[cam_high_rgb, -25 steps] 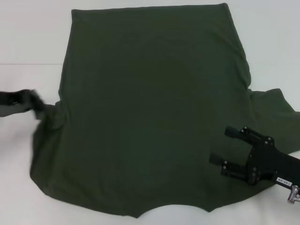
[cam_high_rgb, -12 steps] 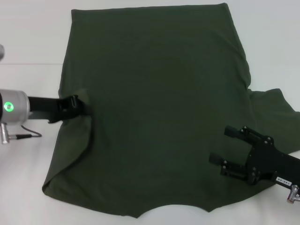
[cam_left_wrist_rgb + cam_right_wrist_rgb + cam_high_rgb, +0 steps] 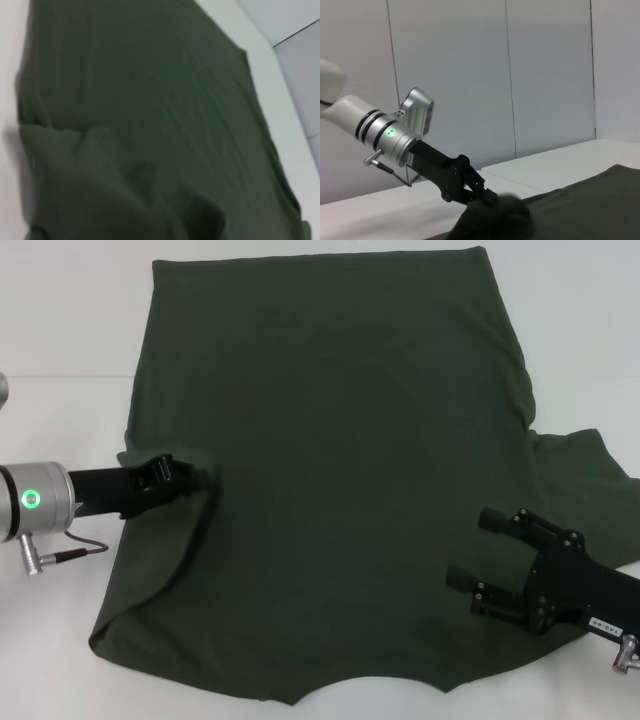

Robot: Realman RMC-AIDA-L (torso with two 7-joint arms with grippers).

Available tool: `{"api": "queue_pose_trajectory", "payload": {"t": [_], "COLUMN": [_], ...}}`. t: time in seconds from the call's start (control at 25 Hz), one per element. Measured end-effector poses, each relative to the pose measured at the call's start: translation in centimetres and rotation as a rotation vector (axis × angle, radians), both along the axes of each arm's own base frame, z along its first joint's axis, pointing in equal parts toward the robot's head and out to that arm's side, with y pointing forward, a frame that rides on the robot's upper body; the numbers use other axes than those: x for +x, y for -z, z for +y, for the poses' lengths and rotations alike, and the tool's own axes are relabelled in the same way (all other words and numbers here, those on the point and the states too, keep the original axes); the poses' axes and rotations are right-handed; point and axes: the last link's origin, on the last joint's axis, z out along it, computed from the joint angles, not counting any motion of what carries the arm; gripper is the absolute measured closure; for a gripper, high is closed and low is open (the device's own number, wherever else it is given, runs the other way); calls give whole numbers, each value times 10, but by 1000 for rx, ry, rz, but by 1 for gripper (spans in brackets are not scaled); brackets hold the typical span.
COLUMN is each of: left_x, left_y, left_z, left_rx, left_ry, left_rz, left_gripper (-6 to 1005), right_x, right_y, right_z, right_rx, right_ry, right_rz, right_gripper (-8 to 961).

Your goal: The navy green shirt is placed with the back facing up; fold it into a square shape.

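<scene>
One navy green shirt (image 3: 330, 470): soft matte knit, plain dark olive, no print or visible seams on the upper face. It lies spread over most of the table (image 3: 60, 320), straight hem at the far side, curved neckline edge at the near side. One short sleeve fans out flat on the robot's right. The sleeve on the robot's left is drawn inward over the body panel, forming a raised fold with a soft diagonal crease running toward the near left corner.

One table: white, smooth, matte, flat; a faint seam line crosses it at the far left.

Two tools, both black with angular metal linkages.

Left tool (image 3: 190, 478): at the shirt's left edge, reaching inward from a silver cylindrical wrist with one lit green ring. Its fingers are closed on the gathered sleeve cloth, which bunches up around the tips; the right wrist view (image 3: 490, 196) shows the fabric lifted in a dark mound at its end. The left wrist view shows shirt fabric (image 3: 150, 115), rumpled nearby and smooth beyond.

Right tool (image 3: 478, 550): over the shirt's near right portion, two fingers spread apart, gripping nothing.
</scene>
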Motion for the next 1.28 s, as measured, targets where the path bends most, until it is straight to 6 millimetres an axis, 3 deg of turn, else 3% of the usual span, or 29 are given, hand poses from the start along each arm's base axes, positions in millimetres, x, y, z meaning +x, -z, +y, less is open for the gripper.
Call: {"api": "queue_pose_trajectory", "payload": {"t": [0.28,0.6,0.68,0.8,1.12,1.28], "left_x": [0,-7,-6,-4,-4,-17], "left_y": [12,5,-2,-14,-17,-18], "left_z": [-12,-25,-32,-49,-86,-101], "left_rx": [1,-4,2,51,45,90], "left_ry": [47,80,165,365,748,898], "left_rz": [-97,-124,-139,-148,-38,101], "left_gripper": [818,469,385,155,133,124], "right_x": [0,0,0,2,-1,-1], "right_y": [0,-1,-1,-5,-23,-36], "right_z": [0,1,1,2,16,23], "right_rx": [1,4,5,-5,-65,-99], "right_ry": [-2,1,13,50,162,224], "right_rz": [0,3,13,41,124,154], "right_gripper": [69,69,69,68,68,68]}}
